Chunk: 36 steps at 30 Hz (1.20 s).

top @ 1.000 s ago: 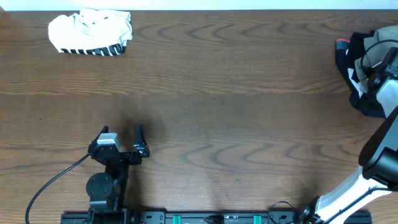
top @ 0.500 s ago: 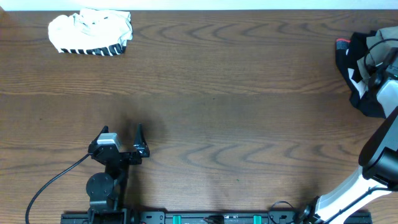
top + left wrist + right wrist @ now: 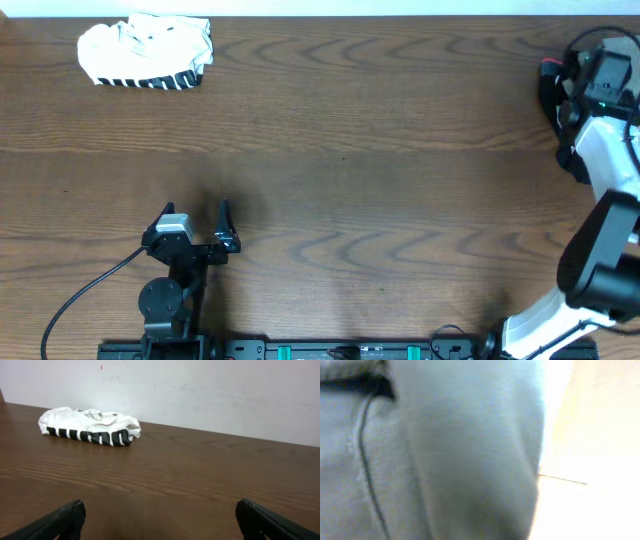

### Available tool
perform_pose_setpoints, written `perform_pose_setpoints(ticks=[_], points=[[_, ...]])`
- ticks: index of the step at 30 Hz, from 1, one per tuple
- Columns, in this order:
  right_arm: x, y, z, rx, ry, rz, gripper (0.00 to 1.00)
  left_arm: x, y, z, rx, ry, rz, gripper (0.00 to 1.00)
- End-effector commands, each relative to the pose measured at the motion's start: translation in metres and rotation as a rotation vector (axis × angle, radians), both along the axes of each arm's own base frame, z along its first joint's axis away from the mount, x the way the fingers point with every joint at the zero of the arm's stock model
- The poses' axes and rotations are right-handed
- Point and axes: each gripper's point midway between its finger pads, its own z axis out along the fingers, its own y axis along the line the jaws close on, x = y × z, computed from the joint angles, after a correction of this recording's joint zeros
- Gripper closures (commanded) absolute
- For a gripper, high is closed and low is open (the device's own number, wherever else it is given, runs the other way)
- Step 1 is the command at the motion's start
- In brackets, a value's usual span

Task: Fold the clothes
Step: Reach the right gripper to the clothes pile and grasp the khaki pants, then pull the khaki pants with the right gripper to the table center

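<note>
The left tool (image 3: 195, 212) is hovering well above the near left part of the brown wooden surface (image 3: 380, 150), its jaws spread wide; in its own wrist view the two dark fingers (image 3: 60, 521) are showing only at the bottom corners, with bare wood between them and nothing in the grip. A white garment with black stripes (image 3: 145, 52) is lying bunched at the far left edge of the surface, well apart from that tool, close to the pale wall (image 3: 200, 390). The right arm (image 3: 610, 130) is reaching up along the right edge, its wrist (image 3: 600, 75) sitting over a black garment (image 3: 552, 100) heaped at the far right; a small red tag (image 3: 548, 68) is showing at the heap's upper left rim. The right tool is hiding beneath the wrist from above, and its jaws are pressed together. A light grey garment (image 3: 445, 450) is filling most of the right wrist view, blurred and very close, with a dark seam (image 3: 367, 460) running down its left side; the fingers are not showing there, so I cannot tell whether cloth is being pinched.
</note>
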Motion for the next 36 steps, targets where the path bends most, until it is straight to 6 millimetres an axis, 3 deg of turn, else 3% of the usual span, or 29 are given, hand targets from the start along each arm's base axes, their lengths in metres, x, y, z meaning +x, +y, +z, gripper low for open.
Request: perform_pose_setpoints(ticks=[1, 6, 10, 12, 15, 22, 24, 26, 30, 32, 36], points=[[0.003, 0.015, 0.056, -0.05, -0.169, -0.028, 0.99, 0.0, -0.001, -0.015, 0.012, 0.039, -0.008, 0.02], [0.003, 0.043, 0.101, -0.059, -0.28, 0.024, 0.99, 0.0, -0.001, -0.015, 0.012, 0.039, -0.008, 0.02], [0.002, 0.069, 0.118, -0.008, -0.385, 0.032, 0.96, 0.0, -0.001, -0.015, 0.012, 0.039, -0.008, 0.02], [0.003, 0.087, 0.115, 0.045, -0.408, 0.045, 0.97, 0.0, -0.001, -0.015, 0.012, 0.039, -0.008, 0.02], [0.01, 0.124, 0.093, 0.179, -0.379, 0.119, 0.95, 0.0, -0.001, -0.015, 0.012, 0.039, -0.008, 0.02], [0.022, 0.209, 0.057, 0.602, -0.425, 0.188, 0.87, 0.0, -0.001, -0.015, 0.012, 0.039, -0.008, 0.02], [0.024, 0.237, 0.052, 0.727, -0.414, 0.231, 0.81, 0.0, -0.001, -0.015, 0.012, 0.039, -0.008, 0.02], [0.022, 0.284, 0.047, 0.921, -0.357, 0.344, 0.75, 0.0, -0.001, -0.015, 0.012, 0.039, -0.008, 0.02], [0.002, 0.365, 0.051, 1.236, -0.226, 0.556, 0.99, 0.0, -0.001, -0.015, 0.012, 0.039, -0.008, 0.02], [-0.011, 0.398, 0.057, 1.348, -0.168, 0.647, 0.99, 0.0, -0.001, -0.015, 0.012, 0.039, -0.008, 0.02], [-0.034, 0.447, 0.061, 1.426, -0.078, 0.761, 0.99, 0.0, -0.001, -0.015, 0.012, 0.039, -0.008, 0.02]])
